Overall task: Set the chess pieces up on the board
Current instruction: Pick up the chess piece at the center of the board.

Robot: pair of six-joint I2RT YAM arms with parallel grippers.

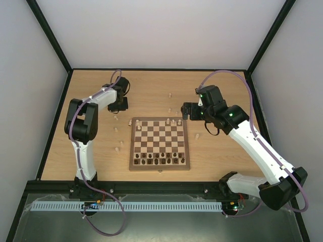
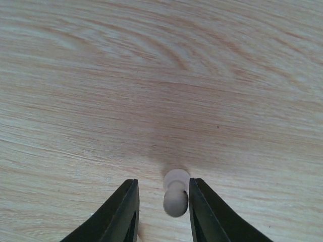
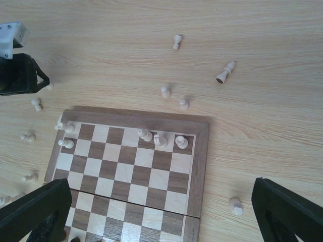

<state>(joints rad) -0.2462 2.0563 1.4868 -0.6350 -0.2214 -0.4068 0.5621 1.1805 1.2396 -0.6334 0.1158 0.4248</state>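
Left fingers (image 2: 121, 212) flank a cream pawn (image 2: 175, 194); board (image 3: 202, 151) holds several chess pieces (image 3: 145, 135).

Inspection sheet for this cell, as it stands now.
Surface: light wood table, no damage seen.
Job's things: board central; few cream pieces on its far row, rest scattered on table, a fallen piece among them; dark pieces on near rows.
Clutter: nothing seen.
Grippers: left gripper straddles a pawn, touching on one side; right gripper wide open by board's far right corner.
Cables: purple cables loop off both arms, clear of board.
Surroundings: white walls, black frame.
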